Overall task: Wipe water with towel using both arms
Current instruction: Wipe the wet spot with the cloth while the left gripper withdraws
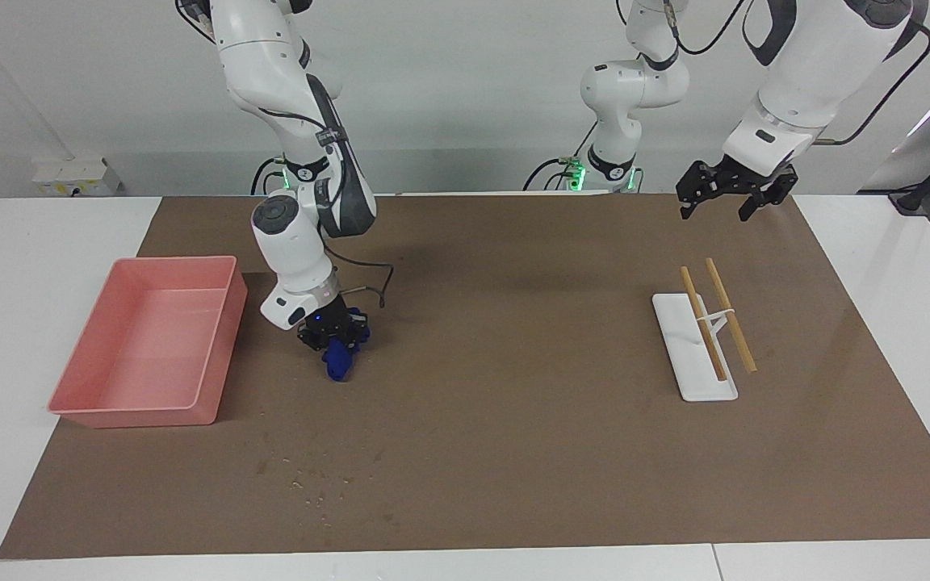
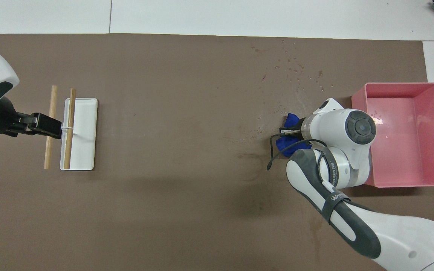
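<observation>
Right claw [image 1: 334, 337] clamps the bunched towel [image 1: 340, 358] low, probably to drag through the water [image 1: 312, 484], while left claw [image 1: 727, 192] hangs open, waiting

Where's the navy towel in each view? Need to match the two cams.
Facing view: the towel hangs bunched from the right hand, beside the pink tray, left of centre.
Overhead view: the towel pokes out from under the right arm's wrist, right of centre.
Shared landmark: the pink tray, at the right arm's end of the table in both.
</observation>
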`<state>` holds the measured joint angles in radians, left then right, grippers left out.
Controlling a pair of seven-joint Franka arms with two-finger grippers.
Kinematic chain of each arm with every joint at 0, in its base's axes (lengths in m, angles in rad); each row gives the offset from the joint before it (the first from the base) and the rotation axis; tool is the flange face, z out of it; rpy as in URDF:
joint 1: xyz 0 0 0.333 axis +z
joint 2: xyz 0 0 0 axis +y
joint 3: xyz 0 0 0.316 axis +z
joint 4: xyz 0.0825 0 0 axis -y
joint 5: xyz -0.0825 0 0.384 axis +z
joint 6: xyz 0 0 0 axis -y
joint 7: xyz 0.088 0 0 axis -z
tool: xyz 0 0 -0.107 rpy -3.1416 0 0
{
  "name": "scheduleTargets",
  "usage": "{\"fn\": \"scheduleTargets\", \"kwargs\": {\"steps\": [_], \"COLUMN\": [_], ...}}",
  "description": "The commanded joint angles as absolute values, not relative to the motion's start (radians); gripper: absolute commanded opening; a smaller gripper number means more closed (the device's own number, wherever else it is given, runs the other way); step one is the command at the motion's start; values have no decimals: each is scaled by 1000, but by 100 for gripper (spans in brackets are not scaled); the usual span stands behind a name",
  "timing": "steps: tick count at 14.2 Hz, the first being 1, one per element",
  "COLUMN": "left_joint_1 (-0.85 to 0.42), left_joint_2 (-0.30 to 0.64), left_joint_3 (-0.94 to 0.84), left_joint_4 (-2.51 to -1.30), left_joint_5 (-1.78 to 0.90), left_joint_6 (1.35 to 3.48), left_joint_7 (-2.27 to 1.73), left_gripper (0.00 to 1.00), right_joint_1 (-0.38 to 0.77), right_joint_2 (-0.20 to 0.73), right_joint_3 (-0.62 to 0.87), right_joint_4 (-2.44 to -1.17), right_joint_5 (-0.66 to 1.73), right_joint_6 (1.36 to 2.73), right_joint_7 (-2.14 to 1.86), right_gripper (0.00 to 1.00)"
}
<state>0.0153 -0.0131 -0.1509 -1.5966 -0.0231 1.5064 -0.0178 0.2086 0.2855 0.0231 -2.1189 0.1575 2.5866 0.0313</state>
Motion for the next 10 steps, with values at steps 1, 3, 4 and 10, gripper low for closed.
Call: {"fn": "scheduleTargets", "kwargs": {"steps": [1,3,4,10], "left_joint_1": [20,28,28,26], "left_joint_2": [-25,-25,-25,-25], "left_joint_3": [-147,-147,-147,-147], "left_joint_4": [-1612,-1614,-1614,-1612], "left_joint_5": [-34,-34,-34,-34], "left_joint_6": [1523,1523,1523,1523], "left_joint_7": [-11,-11,-9,-9], "left_gripper": [100,100,100,100], "right_joint_1": [199,212,213,189], "right_joint_2": [405,428,442,495], "right_joint_3": [28,28,26,25], "right_joint_4": [-1999,-1982,-1961,-1852], "right_joint_5": [135,135,132,-9], "right_joint_6": [2626,2664,2671,2671], "right_joint_7": [15,15,11,11], "right_gripper": [0,0,0,0]}}
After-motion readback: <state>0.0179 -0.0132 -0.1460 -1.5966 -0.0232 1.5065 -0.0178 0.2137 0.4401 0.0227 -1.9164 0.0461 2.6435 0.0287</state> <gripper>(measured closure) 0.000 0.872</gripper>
